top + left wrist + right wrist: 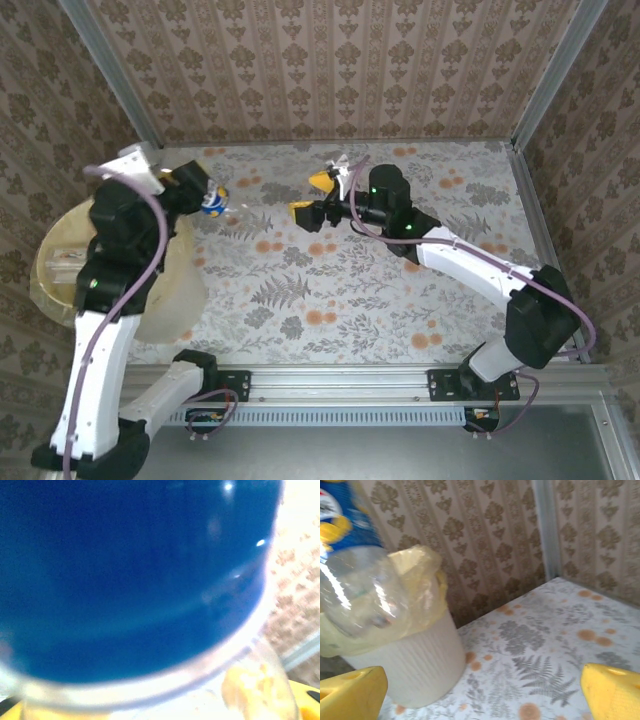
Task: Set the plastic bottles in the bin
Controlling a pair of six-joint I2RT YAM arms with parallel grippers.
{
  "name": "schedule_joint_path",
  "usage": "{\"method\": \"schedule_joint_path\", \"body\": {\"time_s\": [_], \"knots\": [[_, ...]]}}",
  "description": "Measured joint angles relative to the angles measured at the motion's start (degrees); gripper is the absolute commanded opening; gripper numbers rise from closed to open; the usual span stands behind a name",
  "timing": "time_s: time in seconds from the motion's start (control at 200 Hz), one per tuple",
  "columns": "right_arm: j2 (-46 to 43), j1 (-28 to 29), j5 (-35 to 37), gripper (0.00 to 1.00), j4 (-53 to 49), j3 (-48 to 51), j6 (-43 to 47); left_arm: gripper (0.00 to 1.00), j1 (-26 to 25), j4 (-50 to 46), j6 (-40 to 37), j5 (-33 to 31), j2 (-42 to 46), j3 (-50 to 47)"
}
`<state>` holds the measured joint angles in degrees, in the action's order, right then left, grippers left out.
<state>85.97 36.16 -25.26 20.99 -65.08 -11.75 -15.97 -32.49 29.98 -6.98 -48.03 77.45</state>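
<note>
One blue-labelled bottle (216, 206) within the grip of the left claw (204, 198)

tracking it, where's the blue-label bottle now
The blue-label bottle is left of centre in the top view, held by the left hand, just right of the bin.

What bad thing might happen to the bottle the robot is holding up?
1. The bottle hangs in the left jaws by its blue-label end, clear body sticking out, so it might slip or tip.
2. The bin sits partly under the left arm; a drop from here might hit its rim or land on the table.
</note>
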Motion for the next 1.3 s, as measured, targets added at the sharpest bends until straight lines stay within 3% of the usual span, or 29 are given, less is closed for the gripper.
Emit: {"method": "schedule_joint_path", "body": {"time_s": [0.325,0.485,0.625,0.76,0.885,0.965,1.05,1.225,1.26,1.3], "knots": [[-1.0,-1.8,4.1,1.00,0.2,7.9,1.6,0.52,0.3,-8.5,-1.2,-26.0,17.8,0.3],[-1.4,-1.8,4.1,1.00,1.1,10.3,1.6,0.52,-1.6,-14.1,-2.8,-39.0,21.1,3.3],[-1.9,-1.8,4.0,1.00,1.8,11.0,1.6,0.51,-11.2,-17.4,-2.8,-49.2,23.0,3.1],[-2.5,-1.8,4.0,1.00,2.5,11.2,1.5,0.45,-28.1,-18.2,-2.7,-60.0,28.7,-1.4],[-2.6,-1.8,3.9,1.00,2.8,11.2,1.5,0.46,-44.2,-11.5,-7.3,-71.5,35.5,-8.5],[-2.6,-1.8,3.9,1.00,2.8,11.2,1.1,0.43,-51.4,-18.9,-0.6,-75.4,34.7,-7.1],[-2.6,-1.8,3.9,1.00,2.8,11.2,0.8,0.46,-53.0,-25.5,6.6,-77.9,33.0,-5.5],[-2.6,-1.8,3.7,1.00,2.8,11.1,-0.4,0.52,-49.6,-22.6,6.9,-80.5,33.2,-11.1],[-2.6,-1.8,3.6,1.00,2.8,11.0,-0.4,0.58,-49.1,-21.5,6.7,-80.8,33.6,-12.9],[-2.6,-1.8,3.4,1.00,2.8,10.9,-0.5,0.71,-48.8,-19.1,5.2,-81.0,34.6,-15.2]]}}
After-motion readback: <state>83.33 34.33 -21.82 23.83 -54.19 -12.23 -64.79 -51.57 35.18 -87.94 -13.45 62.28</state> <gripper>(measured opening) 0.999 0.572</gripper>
